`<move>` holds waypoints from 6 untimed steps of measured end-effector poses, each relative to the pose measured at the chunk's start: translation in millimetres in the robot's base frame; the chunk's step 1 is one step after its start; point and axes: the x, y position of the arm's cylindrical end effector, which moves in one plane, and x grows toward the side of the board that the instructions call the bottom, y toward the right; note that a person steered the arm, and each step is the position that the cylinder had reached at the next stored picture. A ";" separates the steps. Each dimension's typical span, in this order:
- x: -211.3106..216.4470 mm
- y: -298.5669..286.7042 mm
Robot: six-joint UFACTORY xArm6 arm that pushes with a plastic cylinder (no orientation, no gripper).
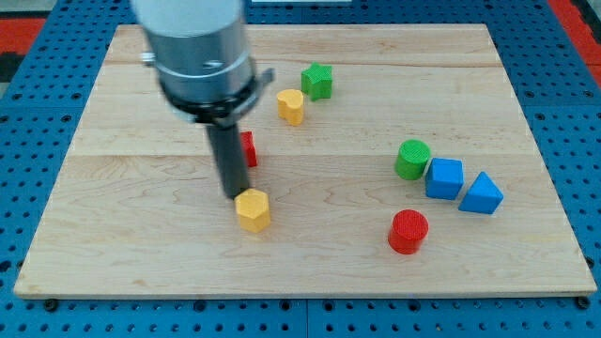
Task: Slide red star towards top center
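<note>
The red star (249, 148) lies left of the board's middle, mostly hidden behind my rod; only its right edge shows. My tip (235, 195) rests on the board just below and left of the red star, touching or nearly touching the top left of a yellow hexagon block (253, 209). The arm's grey body covers the upper left of the board.
A yellow heart block (291, 106) and a green star block (317, 81) lie above and right of the red star. At the right are a green cylinder (412, 159), a blue cube (444, 178), a blue triangle (482, 194) and a red cylinder (408, 231). The wooden board (141, 263) sits on a blue pegboard.
</note>
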 end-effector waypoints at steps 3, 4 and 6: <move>-84.4 -45.5; -92.4 -56.7; -93.6 -110.0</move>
